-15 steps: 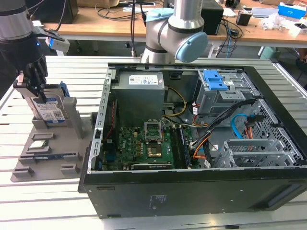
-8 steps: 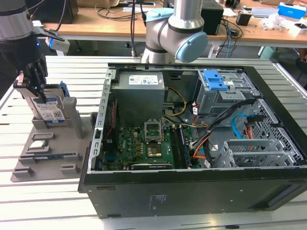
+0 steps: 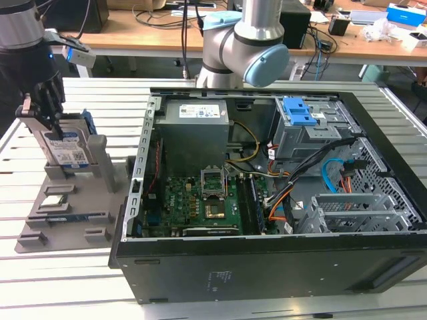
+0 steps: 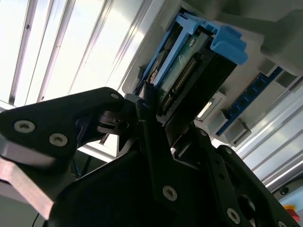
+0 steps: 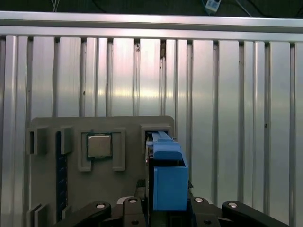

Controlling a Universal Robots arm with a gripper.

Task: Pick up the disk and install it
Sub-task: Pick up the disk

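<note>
While it stands on edge in an upright slot, the disk point(image 3: 67, 150) point(image 4: 189, 75) point(image 5: 168, 179), one unit, silver-grey in a blue carrier frame, has the jaws of the gripper point(image 3: 55, 127) point(image 4: 165, 113) point(image 5: 168, 208) clamped on its two broad faces from above.

- Holder point(image 3: 73, 230), grey, one: carries the disk at its far corner in the exterior view.
- Processor chip point(image 5: 99, 145), one, flat in its recess.
- Memory module point(image 5: 61, 170), one, blue, on edge.
- Computer case point(image 3: 267, 267), one, lid off, at the exterior view's right of the holder, right up against it.
- Surface point(image 3: 67, 280), slatted metal: open room above the disk and on the holder's other sides.
</note>
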